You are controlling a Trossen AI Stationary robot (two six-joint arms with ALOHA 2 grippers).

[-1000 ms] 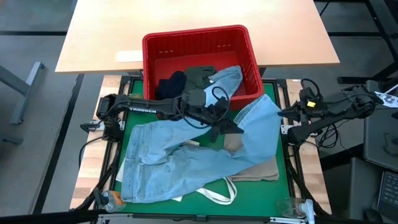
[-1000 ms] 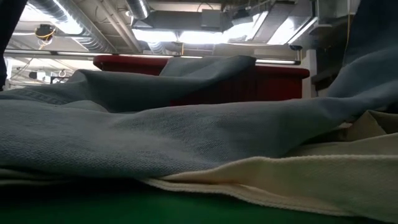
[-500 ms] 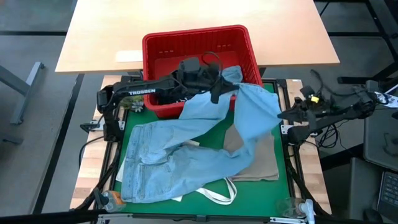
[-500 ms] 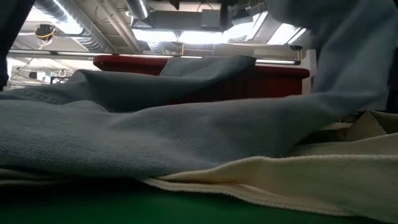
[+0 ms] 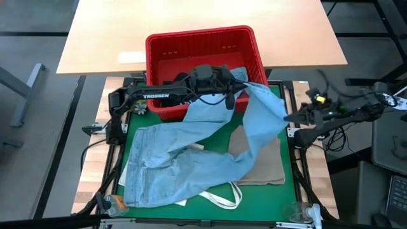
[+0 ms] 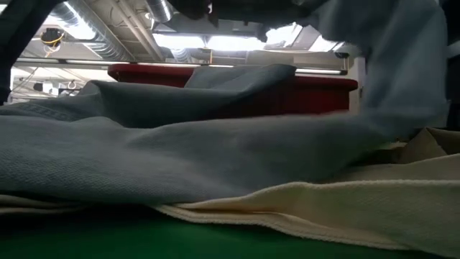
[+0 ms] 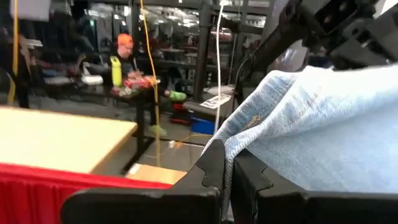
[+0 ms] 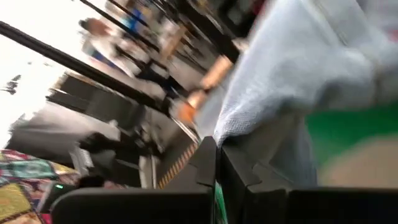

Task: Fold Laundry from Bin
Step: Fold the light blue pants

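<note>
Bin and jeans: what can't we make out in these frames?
- Bin contents: the high view shows only dark cloth under the left arm and jeans; the garments can't be told apart.
- Low view: jeans and cream cloth fill much of the frame; only the bin's rim and part of its wall show.
- Left end effector: shut on jeans, and the contact is in view.
- Right end effector: shut on jeans; view blurred.
- Khaki cloth: mostly covered by jeans.

Matt denim jeans (image 5: 191, 159), glossy plastic bin (image 5: 203, 39).
</note>
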